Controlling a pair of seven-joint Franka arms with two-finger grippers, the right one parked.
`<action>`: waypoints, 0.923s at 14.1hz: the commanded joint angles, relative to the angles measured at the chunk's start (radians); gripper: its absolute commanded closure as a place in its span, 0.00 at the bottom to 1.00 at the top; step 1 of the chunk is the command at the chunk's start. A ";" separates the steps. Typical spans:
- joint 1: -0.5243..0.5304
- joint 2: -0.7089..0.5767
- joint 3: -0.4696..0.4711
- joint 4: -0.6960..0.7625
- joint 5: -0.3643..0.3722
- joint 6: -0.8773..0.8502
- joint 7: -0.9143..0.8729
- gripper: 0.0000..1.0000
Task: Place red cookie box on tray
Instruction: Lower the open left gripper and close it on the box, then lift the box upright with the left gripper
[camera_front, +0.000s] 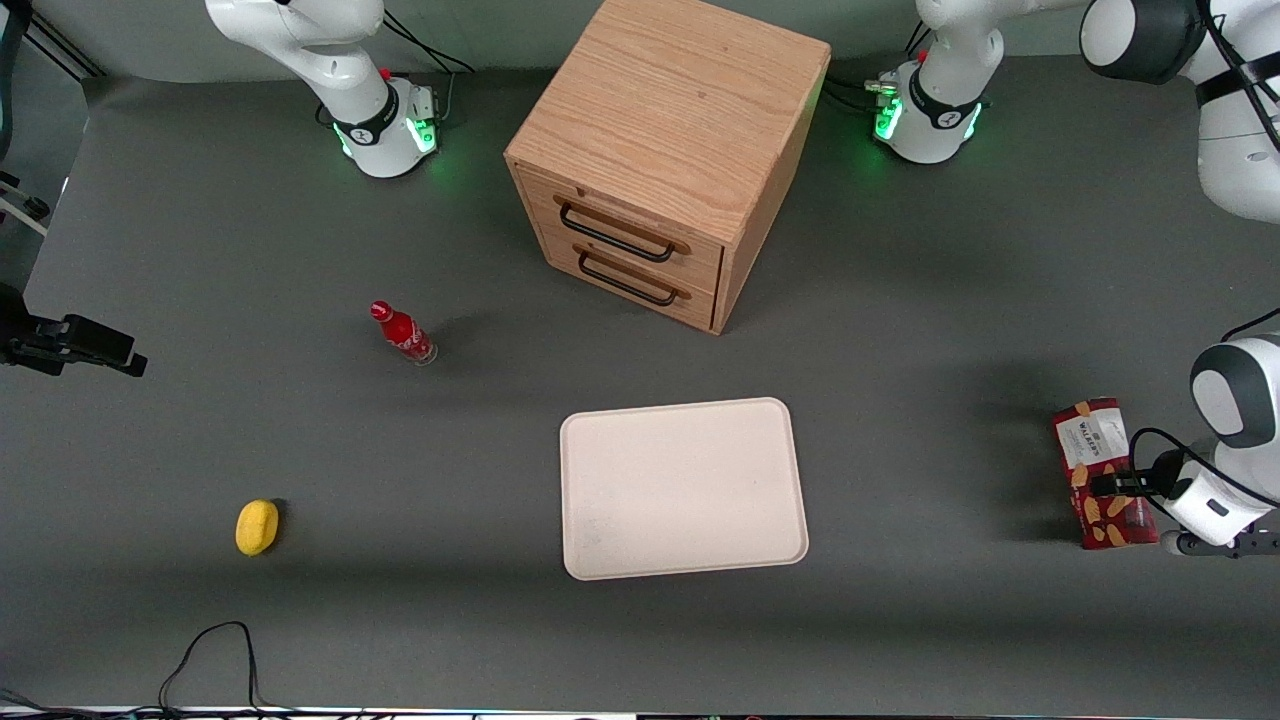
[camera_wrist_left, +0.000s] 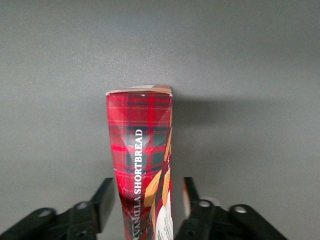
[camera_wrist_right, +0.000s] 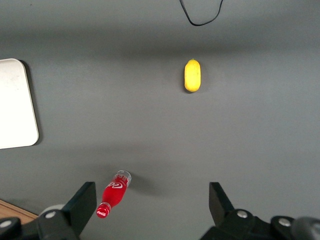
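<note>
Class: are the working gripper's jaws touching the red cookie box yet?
Apart. The left wrist view shows gaps between both open jaws of the gripper and the red cookie box.

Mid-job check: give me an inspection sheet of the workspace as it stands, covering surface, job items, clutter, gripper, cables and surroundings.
Surface: dark grey table, no spills seen.
Job's things: red cookie box stands upright on the table toward the working arm's end, apart from the tray, which holds nothing.
Clutter: red bottle, yellow object, both toward the parked arm's end; wooden drawer cabinet, drawers closed.
Gripper: gripper at the box, fingers open either side of it, not clamped.
Cables: black cable loop at the table edge nearest the camera.
Surroundings: wall behind the table, floor and equipment beyond its left edge.
</note>
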 joint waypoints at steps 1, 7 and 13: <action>-0.002 -0.025 0.006 -0.024 0.003 -0.014 -0.009 1.00; -0.010 -0.040 0.008 0.031 0.004 -0.096 -0.008 1.00; -0.015 -0.094 0.006 0.333 0.001 -0.507 0.002 1.00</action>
